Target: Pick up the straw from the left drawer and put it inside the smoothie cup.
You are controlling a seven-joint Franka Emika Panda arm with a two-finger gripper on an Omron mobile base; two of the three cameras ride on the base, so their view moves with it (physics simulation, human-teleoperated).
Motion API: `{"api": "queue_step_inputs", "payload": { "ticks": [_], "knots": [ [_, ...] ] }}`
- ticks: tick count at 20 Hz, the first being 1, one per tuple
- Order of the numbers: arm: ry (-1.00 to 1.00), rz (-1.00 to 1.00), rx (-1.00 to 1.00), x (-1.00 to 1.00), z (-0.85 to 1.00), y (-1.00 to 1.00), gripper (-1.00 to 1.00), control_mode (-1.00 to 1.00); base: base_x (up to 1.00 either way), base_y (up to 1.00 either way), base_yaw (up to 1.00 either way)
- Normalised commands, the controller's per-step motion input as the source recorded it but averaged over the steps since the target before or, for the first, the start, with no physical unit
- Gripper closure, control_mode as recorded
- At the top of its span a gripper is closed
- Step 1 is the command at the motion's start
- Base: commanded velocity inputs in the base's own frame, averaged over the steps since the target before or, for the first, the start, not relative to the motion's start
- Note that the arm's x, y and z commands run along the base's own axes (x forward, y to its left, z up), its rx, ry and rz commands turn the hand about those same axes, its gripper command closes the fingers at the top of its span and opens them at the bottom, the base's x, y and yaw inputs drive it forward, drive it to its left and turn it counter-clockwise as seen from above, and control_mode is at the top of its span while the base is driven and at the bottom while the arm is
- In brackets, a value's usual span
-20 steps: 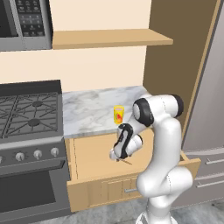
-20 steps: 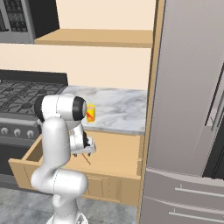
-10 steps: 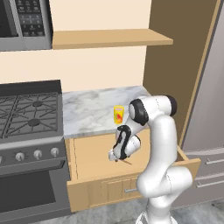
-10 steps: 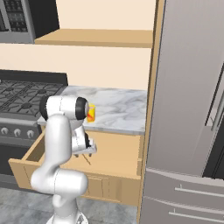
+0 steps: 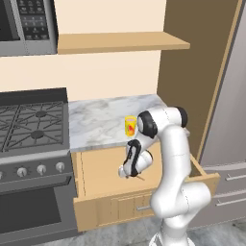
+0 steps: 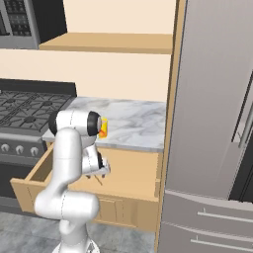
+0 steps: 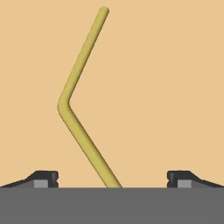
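The left drawer stands pulled out below the marble counter. Inside it hangs my gripper, pointing down at the floor and open. The straw lies flat on the drawer floor, a thin bent stick that runs between my two wide-apart fingertips and touches neither. From the base views the straw is a short dark line beside the hand. The yellow smoothie cup stands upright on the counter just behind the drawer, partly hidden by my arm in the right base view.
A gas stove with an oven door adjoins the drawer on the left. A tall grey fridge and a wood panel close the right side. A wooden shelf hangs above the counter.
My arm's elbow has swung a little to the left and the hand has sunk slightly lower over the straw. Straw and cup have not moved.
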Motion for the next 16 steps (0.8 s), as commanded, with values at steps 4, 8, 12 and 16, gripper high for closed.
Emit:
{"api": "queue_step_inputs", "payload": {
  "ticks": [4, 8, 12, 16],
  "knots": [
    [-0.02, 0.00, 0.00, 0.18, -0.25, 0.00, -1.00, -1.00, 0.00, 0.00, 0.00],
    [-0.04, 0.00, 0.00, 0.07, -0.37, 0.00, -1.00, -1.00, 0.00, 0.00, 0.00],
    [-0.03, 0.00, 0.00, -0.15, -0.54, 0.00, 1.00, -1.00, 0.00, 0.00, 0.00],
    [-0.08, 0.00, 0.00, -0.62, -0.63, -0.17, 1.00, -1.00, 0.00, 0.00, 0.00]
  ]
}}
